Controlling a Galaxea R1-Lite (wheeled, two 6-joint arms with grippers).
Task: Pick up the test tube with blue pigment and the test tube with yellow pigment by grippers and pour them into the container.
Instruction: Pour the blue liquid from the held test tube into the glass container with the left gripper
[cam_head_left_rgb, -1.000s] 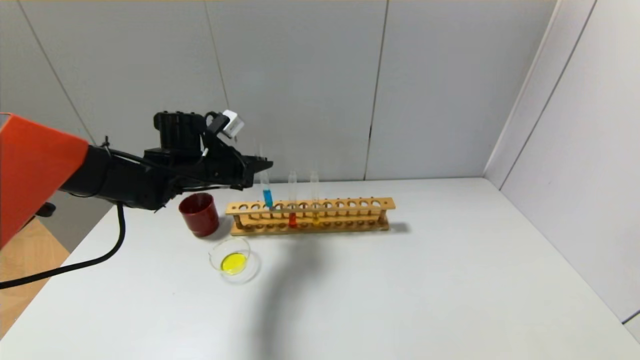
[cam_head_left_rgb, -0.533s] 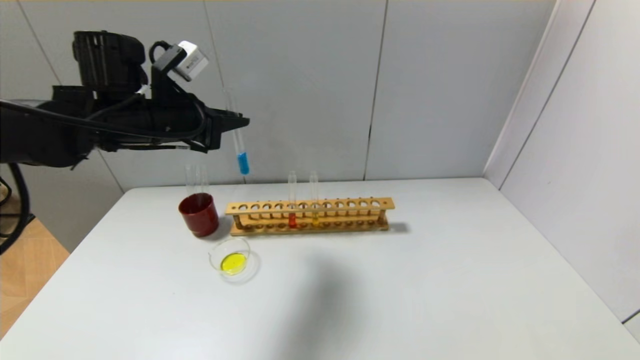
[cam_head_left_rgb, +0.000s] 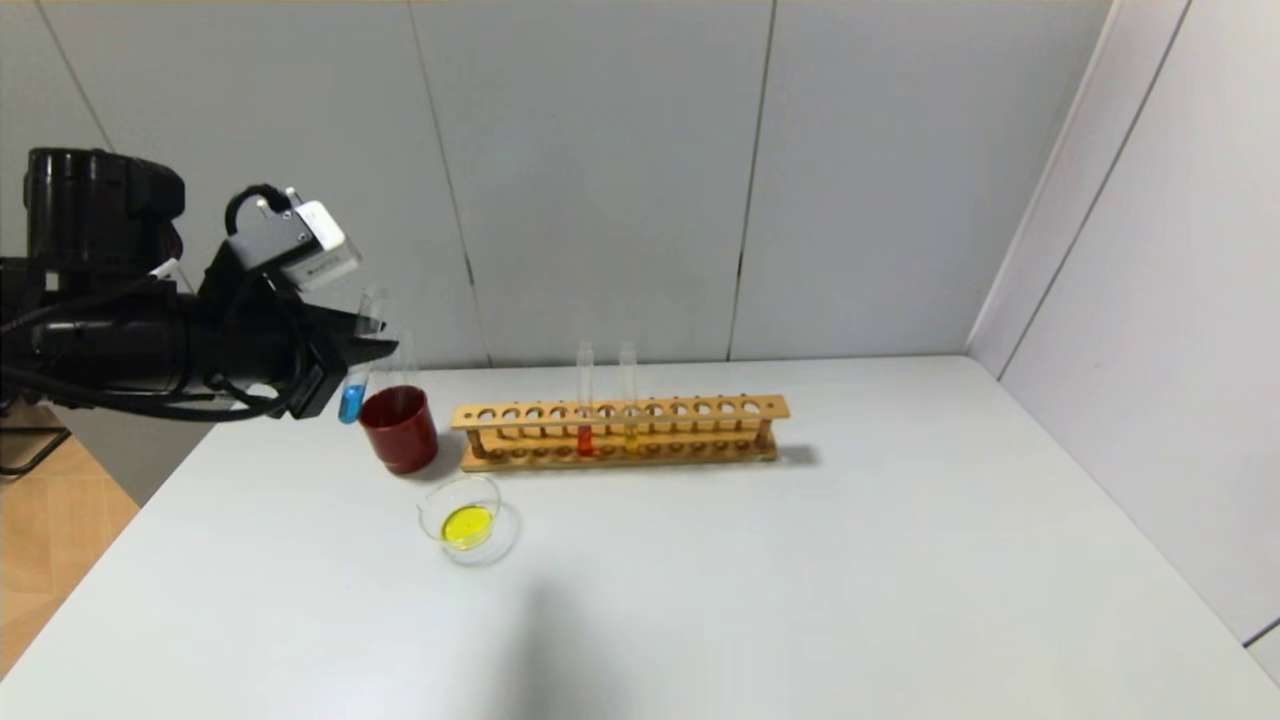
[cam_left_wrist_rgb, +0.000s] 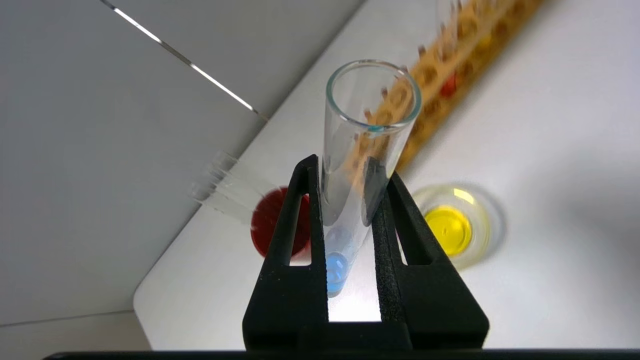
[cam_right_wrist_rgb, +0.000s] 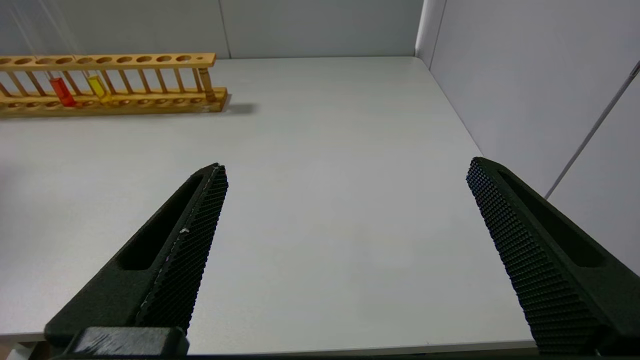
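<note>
My left gripper is shut on the test tube with blue pigment. It holds the tube tilted in the air, just left of the dark red cup. In the left wrist view the tube sits between the black fingers, with the blue liquid at its bottom. The container, a shallow glass dish, holds yellow liquid and stands in front of the cup; it also shows in the left wrist view. A tube with yellow liquid stands in the rack. My right gripper is open and empty over the table's near right.
A wooden rack behind the dish holds a red-liquid tube and a yellow-liquid tube. Clear empty tubes stand in the red cup. Grey walls close the back and right sides.
My left gripper lifted the blue tube out of the rack, then carried it left and down to beside the red cup. The tube now tilts.
</note>
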